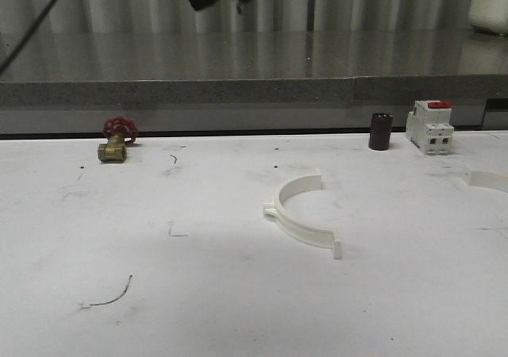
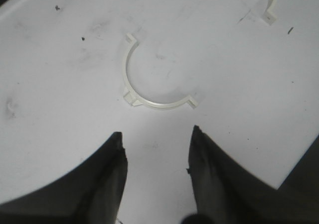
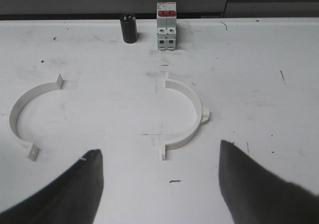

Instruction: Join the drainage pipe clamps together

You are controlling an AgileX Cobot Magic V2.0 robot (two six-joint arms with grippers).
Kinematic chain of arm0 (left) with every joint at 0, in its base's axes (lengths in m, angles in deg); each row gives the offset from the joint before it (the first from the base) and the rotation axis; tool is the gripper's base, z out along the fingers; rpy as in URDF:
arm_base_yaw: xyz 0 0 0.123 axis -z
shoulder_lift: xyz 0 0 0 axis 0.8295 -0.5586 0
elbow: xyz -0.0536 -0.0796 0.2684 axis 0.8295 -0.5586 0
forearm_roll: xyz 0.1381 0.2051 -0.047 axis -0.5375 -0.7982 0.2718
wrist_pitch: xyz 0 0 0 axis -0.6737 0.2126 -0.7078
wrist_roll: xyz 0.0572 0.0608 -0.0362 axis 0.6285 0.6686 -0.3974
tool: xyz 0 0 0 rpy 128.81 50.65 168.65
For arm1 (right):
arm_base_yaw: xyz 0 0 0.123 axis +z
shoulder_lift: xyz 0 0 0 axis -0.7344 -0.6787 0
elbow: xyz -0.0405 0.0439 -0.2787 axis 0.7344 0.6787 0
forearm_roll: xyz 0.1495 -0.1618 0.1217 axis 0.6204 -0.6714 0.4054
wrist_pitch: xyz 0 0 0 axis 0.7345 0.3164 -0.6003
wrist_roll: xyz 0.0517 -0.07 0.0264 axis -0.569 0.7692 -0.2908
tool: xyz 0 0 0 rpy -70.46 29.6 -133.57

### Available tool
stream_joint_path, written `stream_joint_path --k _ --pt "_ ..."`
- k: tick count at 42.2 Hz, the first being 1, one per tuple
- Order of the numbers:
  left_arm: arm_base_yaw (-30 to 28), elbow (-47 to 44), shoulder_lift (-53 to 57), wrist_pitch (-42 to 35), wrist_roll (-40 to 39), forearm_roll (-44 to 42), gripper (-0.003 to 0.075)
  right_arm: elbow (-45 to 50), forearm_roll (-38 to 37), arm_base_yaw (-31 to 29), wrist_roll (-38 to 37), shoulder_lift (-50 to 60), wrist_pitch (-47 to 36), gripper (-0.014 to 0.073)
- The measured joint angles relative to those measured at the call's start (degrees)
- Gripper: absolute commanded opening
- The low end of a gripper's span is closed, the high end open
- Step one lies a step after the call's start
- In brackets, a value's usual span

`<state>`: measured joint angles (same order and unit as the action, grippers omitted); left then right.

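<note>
Workshop or lab bench: scuffed white table (image 1: 198,293), grey stone ledge (image 1: 238,79) behind, hardware bits around — brass valve (image 1: 113,147), circuit breaker (image 1: 429,125), dark cylinder (image 1: 380,131).

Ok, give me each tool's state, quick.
Left tool: open, holding nothing.
Right tool: open, holding nothing.

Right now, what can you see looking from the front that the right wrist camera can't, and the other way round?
Front view extra: the brass valve with its red handle, at the far left of the table. Right wrist view extra: the open right gripper, plus the whole right-hand half-ring, which the front view cuts off at its edge. Both share the other half-ring, the black cylinder and the white breaker with its red switch.
</note>
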<state>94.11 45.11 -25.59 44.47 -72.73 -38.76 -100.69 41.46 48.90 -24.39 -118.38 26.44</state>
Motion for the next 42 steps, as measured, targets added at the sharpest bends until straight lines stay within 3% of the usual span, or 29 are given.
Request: stream_joint_path --k 17,31,42 --pt "-2.42 -30.82 31.48 -14.06 3.7 0.77 0.0294 0.0 0.0 0.0 0.0 0.0 0.0 0.052" --pt "-2.42 -48.47 54.63 -14.05 3.84 1.21 0.0294 0.0 0.0 0.0 0.0 0.0 0.04 0.052" --pt "-2.49 -53.24 60.0 -13.07 3.88 1.21 0.0294 0.0 0.0 0.0 0.0 0.0 0.04 0.052"
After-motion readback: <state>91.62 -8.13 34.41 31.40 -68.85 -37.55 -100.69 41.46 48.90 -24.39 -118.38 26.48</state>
